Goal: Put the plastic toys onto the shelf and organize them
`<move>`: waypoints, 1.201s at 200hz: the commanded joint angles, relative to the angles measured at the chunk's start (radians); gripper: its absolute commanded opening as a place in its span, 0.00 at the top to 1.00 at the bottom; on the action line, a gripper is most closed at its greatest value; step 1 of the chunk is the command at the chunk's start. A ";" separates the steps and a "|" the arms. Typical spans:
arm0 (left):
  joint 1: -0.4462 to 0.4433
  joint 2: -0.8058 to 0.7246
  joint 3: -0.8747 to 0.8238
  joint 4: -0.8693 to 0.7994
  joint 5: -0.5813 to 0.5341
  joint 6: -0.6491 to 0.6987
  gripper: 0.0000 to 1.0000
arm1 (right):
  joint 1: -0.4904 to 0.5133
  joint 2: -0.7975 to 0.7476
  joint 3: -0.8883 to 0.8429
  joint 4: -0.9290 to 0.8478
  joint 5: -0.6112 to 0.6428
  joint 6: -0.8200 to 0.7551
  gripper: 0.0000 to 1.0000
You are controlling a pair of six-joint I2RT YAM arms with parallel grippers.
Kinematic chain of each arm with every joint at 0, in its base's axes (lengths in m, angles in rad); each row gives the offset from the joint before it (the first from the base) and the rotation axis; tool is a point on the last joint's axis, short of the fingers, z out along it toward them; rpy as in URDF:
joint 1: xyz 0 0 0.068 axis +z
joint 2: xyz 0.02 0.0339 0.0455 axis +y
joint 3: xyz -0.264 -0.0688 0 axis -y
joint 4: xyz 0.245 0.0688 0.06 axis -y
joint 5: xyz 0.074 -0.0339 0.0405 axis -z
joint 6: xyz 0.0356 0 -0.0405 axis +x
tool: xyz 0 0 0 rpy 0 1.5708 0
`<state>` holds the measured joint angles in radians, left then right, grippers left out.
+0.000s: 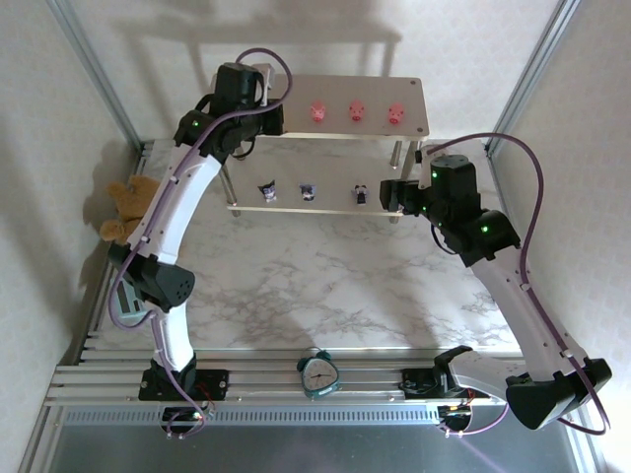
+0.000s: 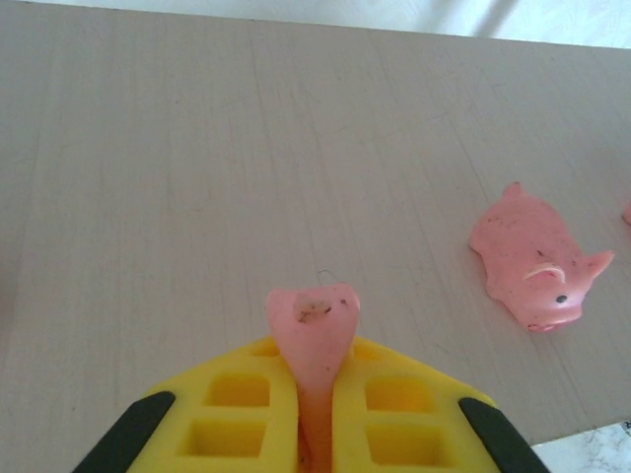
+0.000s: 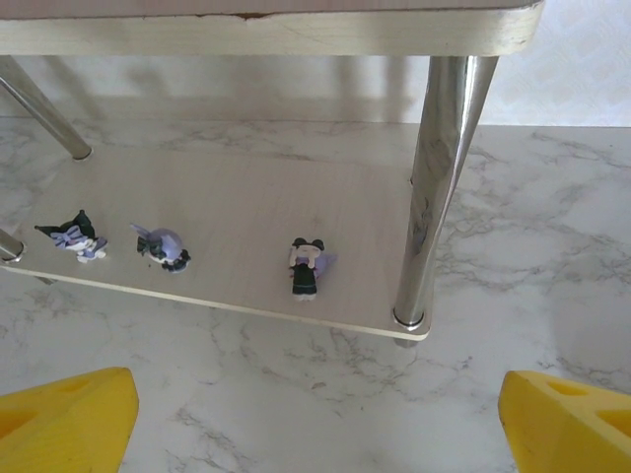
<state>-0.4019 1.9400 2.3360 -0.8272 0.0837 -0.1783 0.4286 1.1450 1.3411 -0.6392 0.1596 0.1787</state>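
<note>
A pink pig toy is pinched between the yellow fingers of the left gripper, which is clamped tight on it. It hangs low over the left part of the top board of the shelf. Whether the pig already touches the board cannot be told.

Further right on the same board, three more pigs sit in a row, well apart from each other. On the shelf's lower board, three dark figurines form a second row. The right gripper hovers off the right front corner of the shelf, well above the lower board, its fingers spread wide and holding nothing.

The step in hand looks like setting this pig down as the left end of the pink row. The next move likely calls for releasing the pig onto the board. The fingers would then lift straight up, so the toy is not tipped or dragged.

The shelf stands at the back of a white marble-patterned table. A brown teddy bear sits left of the shelf. A teal alarm clock stands well in front of it, at the table's near edge. Pale walls and slanted metal frame posts rise behind and beside the shelf.
</note>
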 commanded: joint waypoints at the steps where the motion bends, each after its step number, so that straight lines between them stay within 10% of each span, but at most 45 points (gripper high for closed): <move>1: 0.011 0.017 0.028 0.023 0.017 0.019 0.90 | -0.006 0.004 0.027 0.010 0.005 0.007 0.05; 85: 0.012 0.031 0.027 0.025 -0.012 0.016 0.66 | -0.006 0.005 0.022 0.011 0.011 0.010 0.05; 240: 0.014 0.046 0.026 0.087 -0.048 0.019 0.56 | -0.006 0.018 0.015 0.016 0.017 0.013 0.05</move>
<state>-0.3973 1.9675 2.3360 -0.7769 0.0586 -0.1745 0.4286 1.1587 1.3418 -0.6392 0.1627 0.1791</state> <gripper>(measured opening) 0.432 0.949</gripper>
